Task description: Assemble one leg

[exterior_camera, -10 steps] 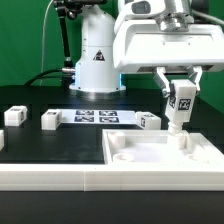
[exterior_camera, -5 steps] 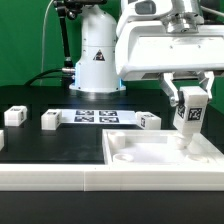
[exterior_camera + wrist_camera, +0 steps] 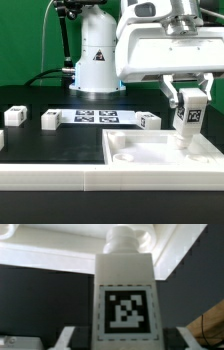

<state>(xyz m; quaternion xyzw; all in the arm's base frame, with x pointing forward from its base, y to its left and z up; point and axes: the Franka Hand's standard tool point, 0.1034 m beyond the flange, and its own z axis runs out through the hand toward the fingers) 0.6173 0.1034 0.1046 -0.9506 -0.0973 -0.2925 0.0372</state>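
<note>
Bright even light, wrist view blurry

The leg [image 3: 188, 118] is partly hidden between the jaws; the white panel [image 3: 150, 152] runs off the picture's edge.

gripper [image 3: 188, 103] with leg [image 3: 188, 122] shifted toward the exterior view's right and slightly down; almost static over the last half-second.

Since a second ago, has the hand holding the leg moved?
Yes: the hand carried the leg toward the exterior view's right, judged against the white panel.
</note>
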